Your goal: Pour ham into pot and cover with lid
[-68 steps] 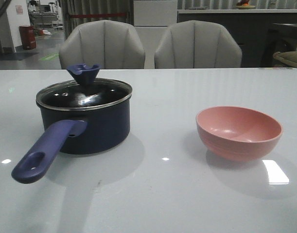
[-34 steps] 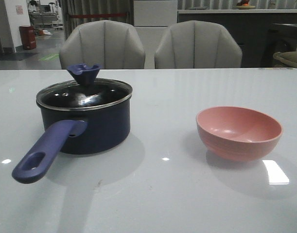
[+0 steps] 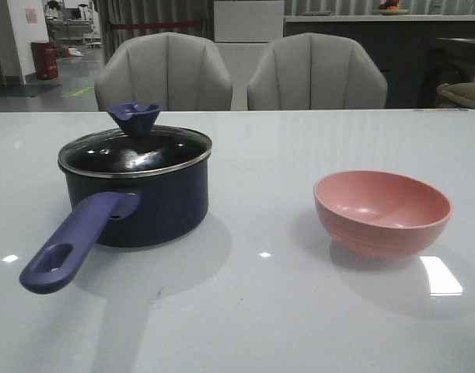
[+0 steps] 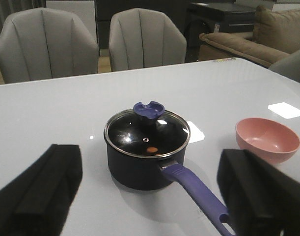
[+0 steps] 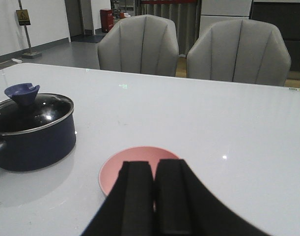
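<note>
Front: pot (image 3: 136, 198) at 9 o'clock, lid (image 3: 134, 149) seated; pink bowl (image 3: 382, 211) at 3.

Left wrist: my left claw (image 4: 150, 196) spread wide; ham (image 4: 152, 149) visible under the glass.

Right wrist: my right claw (image 5: 149, 196) pressed together over the bowl.

Judgement: task looks done; stay clear.

No writing, brand or number can be read on the pot (image 3: 136, 198), its lid (image 3: 134, 151) or the pink bowl (image 3: 382, 211). A pink notice (image 3: 30, 15) hangs on the far wall in the front view, and a small yellow sign (image 5: 22, 17) stands on a floor post in the right wrist view, but the marks on both are too small to read.
</note>
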Robot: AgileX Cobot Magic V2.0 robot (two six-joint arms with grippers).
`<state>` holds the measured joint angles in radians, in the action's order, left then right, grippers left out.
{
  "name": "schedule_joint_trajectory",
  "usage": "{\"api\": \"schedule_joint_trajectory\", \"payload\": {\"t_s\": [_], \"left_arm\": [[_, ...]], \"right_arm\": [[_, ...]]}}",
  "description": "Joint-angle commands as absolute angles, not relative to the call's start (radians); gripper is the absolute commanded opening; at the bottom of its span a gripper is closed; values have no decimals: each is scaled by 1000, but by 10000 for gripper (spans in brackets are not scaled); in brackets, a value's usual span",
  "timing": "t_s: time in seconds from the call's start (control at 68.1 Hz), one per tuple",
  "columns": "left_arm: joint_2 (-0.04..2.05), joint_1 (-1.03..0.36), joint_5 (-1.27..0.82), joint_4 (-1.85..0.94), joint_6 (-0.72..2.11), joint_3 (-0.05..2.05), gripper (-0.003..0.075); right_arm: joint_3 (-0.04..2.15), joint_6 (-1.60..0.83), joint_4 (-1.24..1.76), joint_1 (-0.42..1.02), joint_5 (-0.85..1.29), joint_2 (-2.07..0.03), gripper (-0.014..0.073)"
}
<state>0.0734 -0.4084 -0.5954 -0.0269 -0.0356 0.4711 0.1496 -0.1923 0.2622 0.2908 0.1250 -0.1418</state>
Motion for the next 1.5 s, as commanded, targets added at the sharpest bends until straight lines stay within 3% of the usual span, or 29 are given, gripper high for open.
{"api": "schedule_joint_trajectory", "payload": {"t_s": [0.0,0.22,0.866,1.233,1.483], "left_arm": [[45,-414,-497,-37,-36,475,452],[41,-414,-504,-39,-36,475,105],[41,-404,-445,28,-36,451,113],[39,-74,-202,0,-36,221,113],[36,-34,70,32,-36,-22,113]], "right_arm": [[177,-201,266,294,48,-151,150],[177,-201,266,294,48,-151,150],[177,-201,266,294,48,-151,150],[177,-201,266,294,48,-151,150],[177,-201,266,294,48,-151,150]]}}
